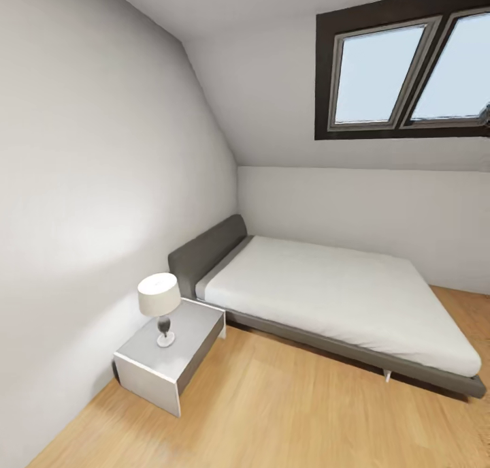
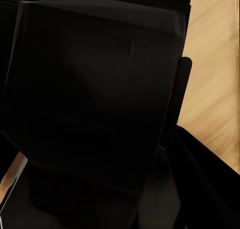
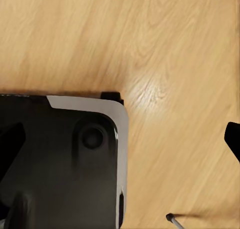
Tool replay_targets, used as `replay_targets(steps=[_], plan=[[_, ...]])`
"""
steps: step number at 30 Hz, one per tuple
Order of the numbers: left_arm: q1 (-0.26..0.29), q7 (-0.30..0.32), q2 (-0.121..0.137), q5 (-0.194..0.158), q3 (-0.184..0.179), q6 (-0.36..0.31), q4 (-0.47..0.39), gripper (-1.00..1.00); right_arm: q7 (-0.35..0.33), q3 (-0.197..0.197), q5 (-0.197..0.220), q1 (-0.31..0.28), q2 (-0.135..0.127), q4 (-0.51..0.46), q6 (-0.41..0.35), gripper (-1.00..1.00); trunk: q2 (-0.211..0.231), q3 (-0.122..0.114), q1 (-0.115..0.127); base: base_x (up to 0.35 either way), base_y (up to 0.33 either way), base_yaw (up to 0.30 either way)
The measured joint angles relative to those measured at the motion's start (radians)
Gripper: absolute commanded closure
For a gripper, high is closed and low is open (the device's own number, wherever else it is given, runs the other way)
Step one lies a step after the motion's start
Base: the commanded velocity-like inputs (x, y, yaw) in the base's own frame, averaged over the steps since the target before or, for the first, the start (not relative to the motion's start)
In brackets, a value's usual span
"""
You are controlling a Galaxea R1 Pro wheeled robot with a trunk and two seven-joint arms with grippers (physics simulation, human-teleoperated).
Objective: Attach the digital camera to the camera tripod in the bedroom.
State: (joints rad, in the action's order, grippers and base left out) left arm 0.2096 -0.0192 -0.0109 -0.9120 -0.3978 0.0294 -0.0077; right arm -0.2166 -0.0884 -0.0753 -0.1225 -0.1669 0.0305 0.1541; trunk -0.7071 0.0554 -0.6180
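Head view puts you facing the bed [image 1: 340, 298] and nightstand [image 1: 173, 355] in the bedroom — digital camera and tripod still to find, nothing attached; neither end effector's opening can be judged.

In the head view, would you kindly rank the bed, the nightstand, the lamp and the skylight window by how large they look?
1. Bed
2. Skylight window
3. Nightstand
4. Lamp

This is apparent size only; the nightstand is nearer the camera than the window.

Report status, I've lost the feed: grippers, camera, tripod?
Grippers: cannot tell. Facing bed, nightstand with lamp. Wood floor ahead.
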Motion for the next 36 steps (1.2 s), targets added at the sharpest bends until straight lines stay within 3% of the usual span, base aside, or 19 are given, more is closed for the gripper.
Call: replay_targets(steps=[7, 36], plan=[[0.0, 0.0, -0.001, -0.001, 0.0, 0.001, 0.0, 1.0, 0.002, -0.002, 0.0, 0.0, 0.0, 0.0, 0.002, -1.0, 0.0, 0.0, 0.0, 0.213, -0.001, -0.286], [0.0, -0.002, -0.001, -0.008, 0.005, 0.001, 0.001, 1.0, 0.005, -0.008, 0.0, 0.0, 0.0, 0.0, -0.002, -1.0, 0.0, 0.0, 0.0, 0.045, 0.0, -0.288]])
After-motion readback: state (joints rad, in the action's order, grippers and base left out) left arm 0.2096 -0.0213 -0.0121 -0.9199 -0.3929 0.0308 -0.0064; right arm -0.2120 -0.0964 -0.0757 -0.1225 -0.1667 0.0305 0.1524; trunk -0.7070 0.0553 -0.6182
